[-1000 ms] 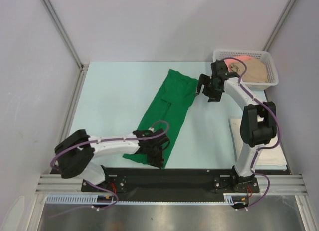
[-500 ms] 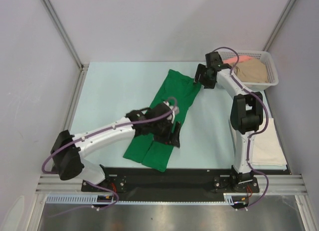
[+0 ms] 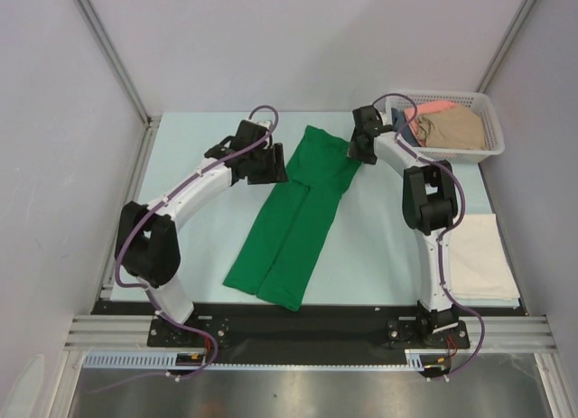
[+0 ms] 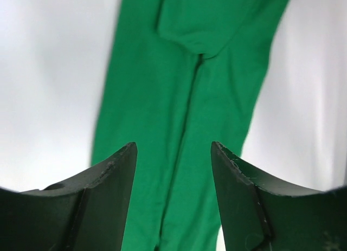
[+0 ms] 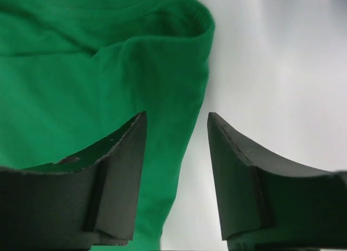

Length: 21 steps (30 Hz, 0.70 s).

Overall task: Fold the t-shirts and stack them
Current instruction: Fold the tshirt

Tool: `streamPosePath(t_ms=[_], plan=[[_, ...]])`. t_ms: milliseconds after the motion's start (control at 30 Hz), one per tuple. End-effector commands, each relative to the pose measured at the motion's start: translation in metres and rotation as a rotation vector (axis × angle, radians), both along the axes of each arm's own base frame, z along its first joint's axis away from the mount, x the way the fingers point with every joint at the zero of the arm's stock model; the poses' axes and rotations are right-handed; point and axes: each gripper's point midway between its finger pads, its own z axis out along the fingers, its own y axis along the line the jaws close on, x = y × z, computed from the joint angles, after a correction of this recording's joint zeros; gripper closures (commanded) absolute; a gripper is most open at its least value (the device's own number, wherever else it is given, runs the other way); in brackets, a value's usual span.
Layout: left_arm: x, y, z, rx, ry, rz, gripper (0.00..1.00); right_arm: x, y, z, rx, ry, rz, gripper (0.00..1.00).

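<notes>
Left gripper [image 4: 173, 153] and right gripper [image 5: 176, 123] hover half-open, holding nothing, flanking the far end of the green t-shirt [image 3: 302, 210] (folded into a long strip).

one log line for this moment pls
green shirt: long strip, flat | left gripper: open, at far left edge | right gripper: open, at far right corner | cream shirt: folded, near right

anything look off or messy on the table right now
Mildly. The green t-shirt, folded into a long strip, lies diagonally across the table, its near end split into two uneven flaps. A tan shirt and a pink shirt sit crumpled in the white basket. Nothing looks damaged.
</notes>
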Motion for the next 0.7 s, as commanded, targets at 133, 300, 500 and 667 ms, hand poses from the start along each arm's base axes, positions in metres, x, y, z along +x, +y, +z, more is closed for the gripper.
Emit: streamPosePath(t_ms=[133, 300, 500, 667], plan=[[-0.002, 0.026, 0.006, -0.001, -0.032, -0.007, 0.38, 0.024, -0.015, -0.017, -0.078, -0.039, -0.068, 0.49], [-0.004, 0.040, 0.002, -0.003, -0.014, 0.010, 0.38, 0.040, -0.016, -0.019, -0.108, -0.065, -0.043, 0.50], [0.003, 0.056, -0.003, 0.001, -0.002, 0.041, 0.39, 0.069, -0.005, -0.020, -0.079, -0.122, 0.013, 0.85], [0.003, 0.082, -0.017, 0.033, 0.028, 0.099, 0.34, 0.096, -0.003, -0.020, -0.077, -0.187, 0.011, 0.91]])
